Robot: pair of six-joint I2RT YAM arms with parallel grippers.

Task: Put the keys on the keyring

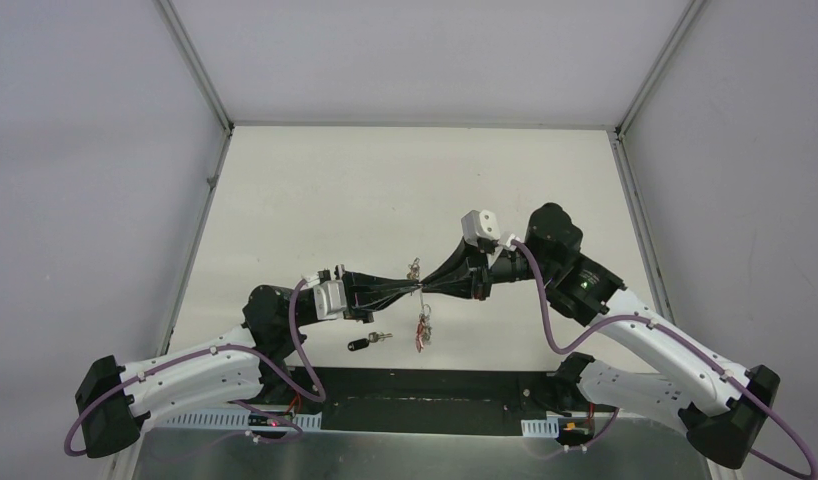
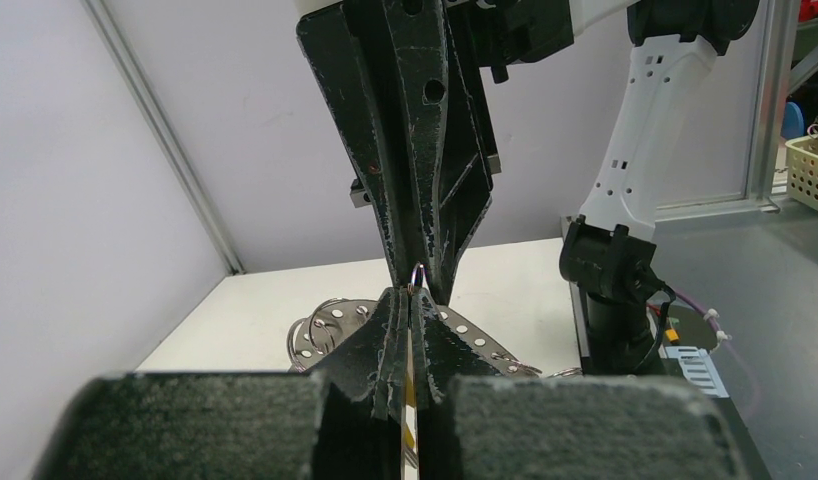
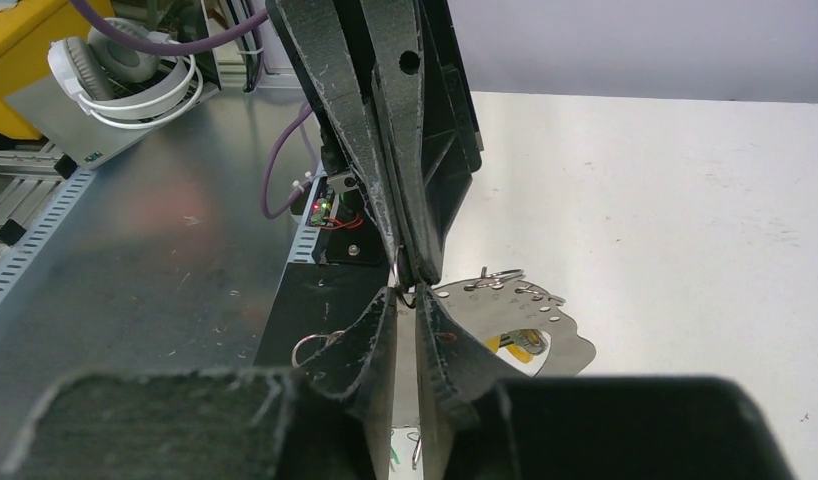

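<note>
My left gripper and right gripper meet tip to tip above the table's near middle. The left is shut on a small wire loop of the keyring; the right is still closing on it. The keyring shows as a flat grey metal ring with small holes and split rings, hanging behind the fingers; it also shows in the right wrist view. Red-capped keys dangle below the tips. A yellow-capped key lies behind the ring. The black-capped key lies on the table under the left gripper. A green sliver shows low between my right fingers.
The black base plate and metal bench edge run along the near side. White enclosure walls stand left, right and behind. The right arm's base post stands close by in the left wrist view.
</note>
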